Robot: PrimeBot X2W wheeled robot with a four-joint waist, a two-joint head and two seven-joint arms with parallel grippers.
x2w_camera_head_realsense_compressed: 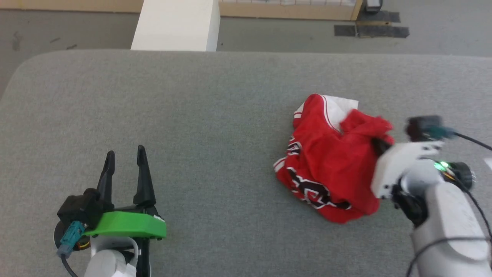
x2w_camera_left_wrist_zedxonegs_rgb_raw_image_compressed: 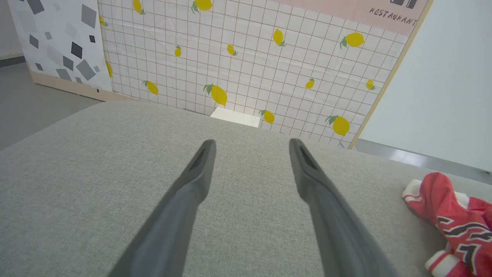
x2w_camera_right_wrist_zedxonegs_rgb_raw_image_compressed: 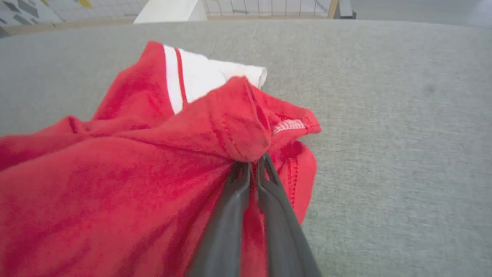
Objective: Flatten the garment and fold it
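The garment [x2w_camera_head_realsense_compressed: 330, 157] lies crumpled on the grey table at the right: a red jersey T-shirt with a white sleeve and black white-outlined print. It also shows at the right edge of the left wrist view as the garment [x2w_camera_left_wrist_zedxonegs_rgb_raw_image_compressed: 453, 223]. My right gripper [x2w_camera_right_wrist_zedxonegs_rgb_raw_image_compressed: 251, 163] is shut on a red fold of the garment [x2w_camera_right_wrist_zedxonegs_rgb_raw_image_compressed: 115, 181] near its hem, its fingertips buried in cloth. In the head view the right gripper [x2w_camera_head_realsense_compressed: 380, 146] reaches into the pile's right side. My left gripper [x2w_camera_head_realsense_compressed: 125, 154] rests open at the lower left, far from the cloth; its fingers [x2w_camera_left_wrist_zedxonegs_rgb_raw_image_compressed: 200, 169] hold nothing.
The grey fabric table [x2w_camera_head_realsense_compressed: 192, 115] spreads wide to the left and front of the pile. A white block [x2w_camera_head_realsense_compressed: 177, 25] stands past the far edge. A lemon-patterned tiled wall [x2w_camera_left_wrist_zedxonegs_rgb_raw_image_compressed: 250, 57] rises behind the table.
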